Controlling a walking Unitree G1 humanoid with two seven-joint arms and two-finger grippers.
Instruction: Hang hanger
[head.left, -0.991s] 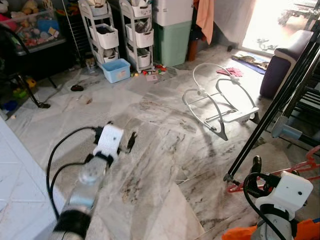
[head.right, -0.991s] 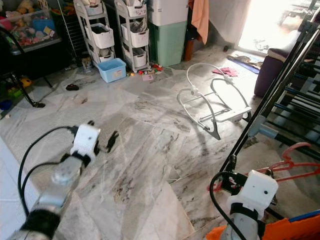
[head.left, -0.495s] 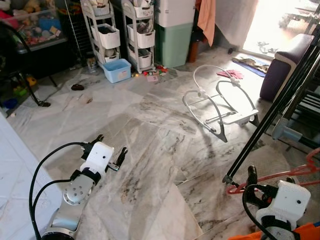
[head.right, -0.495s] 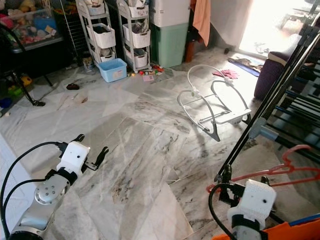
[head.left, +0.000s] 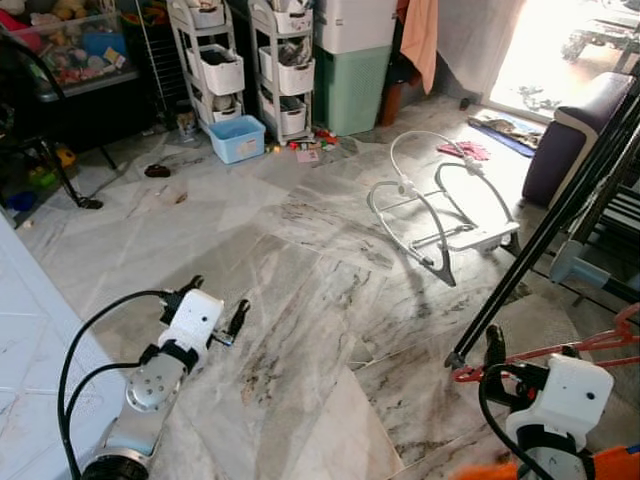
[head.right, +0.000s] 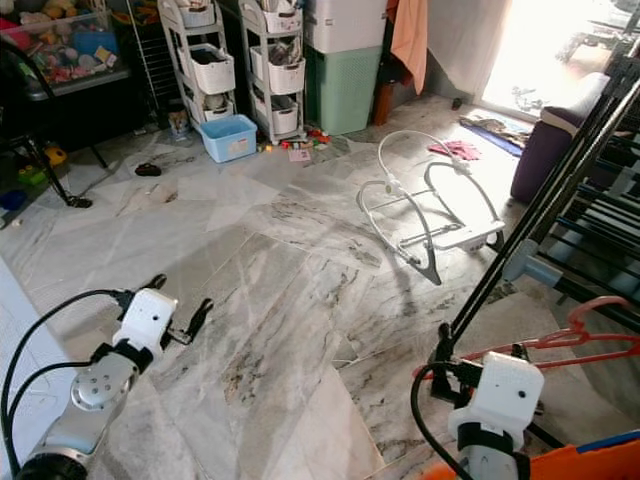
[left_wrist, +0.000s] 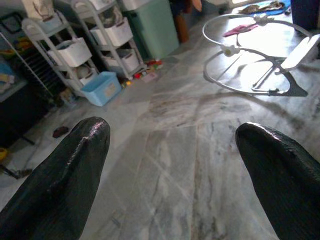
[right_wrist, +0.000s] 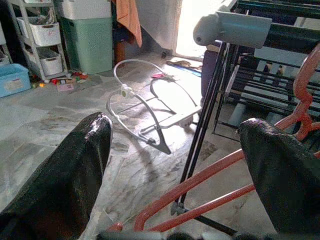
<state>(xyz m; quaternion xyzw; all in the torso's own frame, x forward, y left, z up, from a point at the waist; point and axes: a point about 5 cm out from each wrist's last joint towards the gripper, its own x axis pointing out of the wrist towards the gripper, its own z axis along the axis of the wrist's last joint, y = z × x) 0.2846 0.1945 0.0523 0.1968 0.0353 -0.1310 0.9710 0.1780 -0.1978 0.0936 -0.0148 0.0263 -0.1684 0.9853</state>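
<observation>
Our right gripper (right_wrist: 175, 150) has its fingers spread wide around the red plastic hanger (head.right: 560, 340), low beside the black metal drying rack (head.right: 560, 190); a firm hold is uncertain. We should lift the hook slowly toward a rack bar (tilting little). The left gripper (head.left: 215, 310) hovers wide, empty.

Grey-veined marble floor (head.left: 300, 260), sunlit near a bright doorway (head.left: 560, 40). White bouncer frame (head.left: 440, 215) mid-floor; beyond it, green bin (head.left: 345, 85), white drawer carts (head.left: 250, 60), blue tub (head.left: 237, 138). Purple sofa (head.left: 570, 130) beside the doorway.
</observation>
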